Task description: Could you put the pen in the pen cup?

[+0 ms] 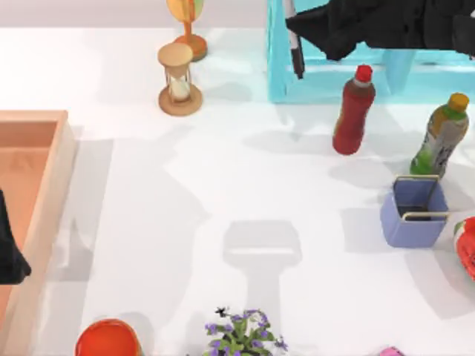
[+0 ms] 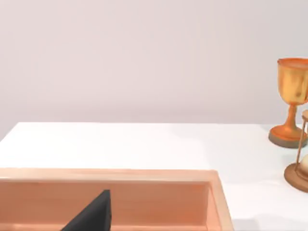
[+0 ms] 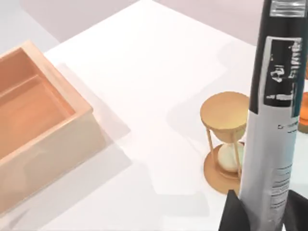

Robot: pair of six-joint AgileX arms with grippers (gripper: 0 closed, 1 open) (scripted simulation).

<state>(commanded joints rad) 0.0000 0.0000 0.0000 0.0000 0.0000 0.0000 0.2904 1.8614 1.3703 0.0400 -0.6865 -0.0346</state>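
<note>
Table (image 1: 223, 185), white, w/ everything else spread around its edges. Wooden tray (image 1: 44, 200) sits at the left side, pale orange-tan. Left gripper (image 1: 11, 259) hangs over that tray, parked; can't tell if its fingers are apart or closed. Turquoise rack (image 1: 278, 74) stands at the far edge, right of centre. Right arm reaches in over the rack from the right, and the right gripper (image 1: 300, 30) has its fingers closed on the pen (image 1: 295, 48), held up off the table above the rack's left end. Pen is slim, marker-like: black at the end, grey-white barrel w/ dark print and a black label panel, clear in the right wrist view (image 3: 274, 120), where two dark fingertips (image 3: 236, 214) pinch its barrel from both sides.

Red bottle (image 1: 354, 111) w/ red cap leans just in front of the rack; green bottle (image 1: 441, 137) w/ orange cap stands to its right. Pen cup (image 1: 414, 211), square, periwinkle blue, thin metal wire rim, dark inside, sits near the front of the green bottle, well apart from the pen. Hourglass (image 1: 179, 80), wooden, stands at the far edge left of the rack, w/ a gold goblet (image 1: 187, 22) just behind it. Round orange-red container (image 1: 107, 340) and small purple-flowered plant (image 1: 241, 334) sit at the near edge.
</note>
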